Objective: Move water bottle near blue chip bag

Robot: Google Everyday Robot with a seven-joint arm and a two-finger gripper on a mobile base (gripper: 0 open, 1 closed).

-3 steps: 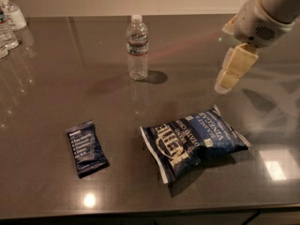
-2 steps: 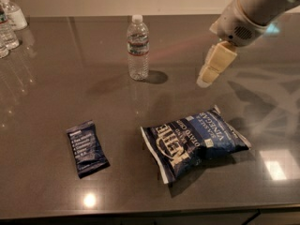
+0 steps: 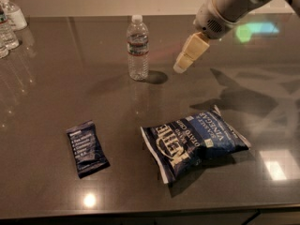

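Observation:
The water bottle [image 3: 138, 48], clear and ribbed with a white cap and a dark-and-red label band, stands upright at the back middle of the dark table [image 3: 56, 97]. The blue chip bag [image 3: 194, 142], crinkled navy with white lettering, lies flat at the front right. My gripper [image 3: 183, 64] hangs from the white arm at the upper right. Its cream fingertips are a little to the right of the bottle, level with its lower half, and apart from it. The gripper holds nothing.
A small flat dark blue snack-bar wrapper [image 3: 86, 148] lies at the front left. A pump-top sanitizer bottle [image 3: 13, 13] and other clear bottles [image 3: 5, 34] stand at the far left back corner. The table's front edge runs along the bottom.
The arm and gripper have moved left, from the right side of the table toward the water bottle. The bottle, chip bag and wrapper have not moved.

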